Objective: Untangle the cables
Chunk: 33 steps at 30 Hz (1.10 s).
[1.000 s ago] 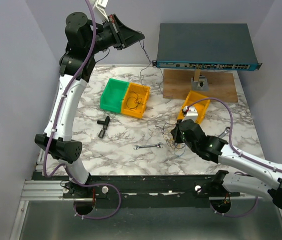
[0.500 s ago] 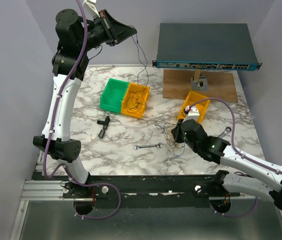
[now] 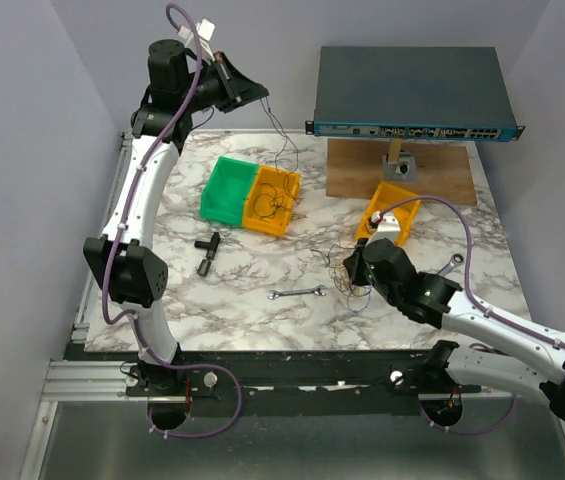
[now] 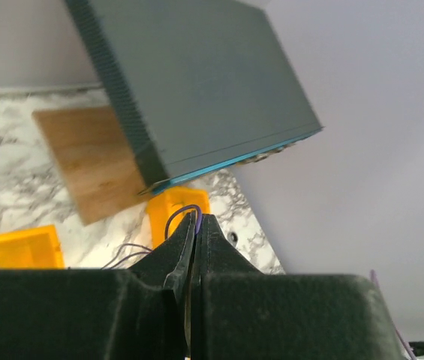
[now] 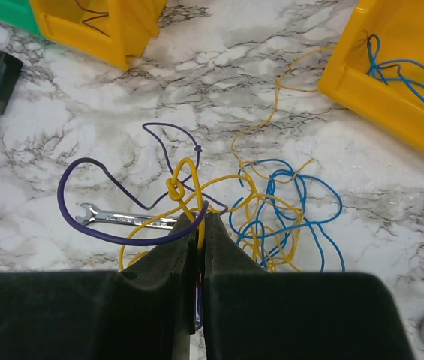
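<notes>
The cables lie in a tangle on the marble table in front of my right gripper. The right wrist view shows blue loops, yellow-orange loops and a dark purple wire. My right gripper is shut on the yellow and purple wires at the tangle's near edge. My left gripper is raised at the back left and shut on a thin dark wire that hangs down to the left orange bin. In the left wrist view a purple loop sticks out of the shut left gripper.
A silver wrench lies by the tangle and shows in the right wrist view. A green bin adjoins the left orange bin. Another orange bin holds blue wires. A black fitting, a wooden board and a network switch stand around.
My left arm has swung back and its gripper has come down and slightly left, still holding the thin wire. The right gripper has barely moved on the tangle.
</notes>
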Tool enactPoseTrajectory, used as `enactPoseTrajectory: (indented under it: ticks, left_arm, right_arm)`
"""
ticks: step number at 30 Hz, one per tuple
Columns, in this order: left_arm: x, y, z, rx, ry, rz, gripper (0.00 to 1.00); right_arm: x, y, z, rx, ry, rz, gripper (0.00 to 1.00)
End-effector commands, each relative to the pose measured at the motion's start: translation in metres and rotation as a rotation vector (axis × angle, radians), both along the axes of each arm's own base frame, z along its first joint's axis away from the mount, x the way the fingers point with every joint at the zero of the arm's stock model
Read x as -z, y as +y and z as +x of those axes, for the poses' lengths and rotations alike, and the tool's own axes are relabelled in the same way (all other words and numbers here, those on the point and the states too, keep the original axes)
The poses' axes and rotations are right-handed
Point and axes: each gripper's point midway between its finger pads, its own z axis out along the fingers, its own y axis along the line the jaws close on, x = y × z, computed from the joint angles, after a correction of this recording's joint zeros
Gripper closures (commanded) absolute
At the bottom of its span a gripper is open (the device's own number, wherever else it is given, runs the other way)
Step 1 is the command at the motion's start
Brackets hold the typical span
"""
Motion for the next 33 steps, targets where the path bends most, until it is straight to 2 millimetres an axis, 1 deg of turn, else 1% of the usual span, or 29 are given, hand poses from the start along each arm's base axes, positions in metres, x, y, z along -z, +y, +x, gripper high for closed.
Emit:
enactPoseTrajectory:
  ticks: [1,3,5,7,10,12,14,17,19,21,27,33]
  left_arm:
    - [0.046,0.004,0.023,-0.031,0.078,0.046,1.00]
    - [0.057,0.006,0.029,-0.047,0.095,0.059,1.00]
    - [0.061,0.009,0.031,-0.057,0.103,0.065,1.00]
    - [0.059,0.008,0.030,-0.049,0.101,0.059,1.00]
    - [0.041,0.004,0.021,-0.011,0.078,0.026,1.00]
    - [0.025,-0.002,0.011,0.007,0.059,0.008,1.00]
    - [0.011,-0.016,-0.003,0.023,0.011,0.031,1.00]
    - [-0.003,-0.040,-0.025,0.070,-0.034,0.057,1.00]
    - [-0.013,-0.050,-0.036,0.106,-0.050,0.042,1.00]
    - [-0.022,-0.056,-0.044,0.128,-0.069,0.033,1.00]
    - [-0.058,-0.057,-0.069,0.174,-0.144,-0.009,1.00]
    - [-0.086,-0.054,-0.095,0.219,-0.201,-0.029,1.00]
  right_arm:
    - [-0.011,-0.002,0.000,0.008,-0.019,0.019,0.99]
    - [-0.012,-0.004,0.000,0.011,-0.020,0.016,0.99]
    - [-0.013,-0.004,-0.001,0.012,-0.021,0.017,0.99]
    - [-0.013,-0.005,-0.001,0.013,-0.023,0.014,0.99]
    - [-0.011,-0.005,0.000,0.018,-0.021,0.011,1.00]
    - [-0.010,-0.004,0.000,0.016,-0.018,0.010,0.99]
    - [-0.009,-0.003,0.001,0.014,-0.016,0.013,0.99]
    - [-0.008,0.001,0.002,0.008,-0.015,0.019,0.99]
    - [-0.007,0.005,0.003,0.001,-0.008,0.021,0.99]
    - [-0.007,0.006,0.003,-0.004,-0.001,0.023,0.99]
    - [-0.008,0.004,0.001,0.000,-0.006,0.026,0.99]
    - [-0.008,0.005,0.002,-0.001,-0.005,0.027,0.99]
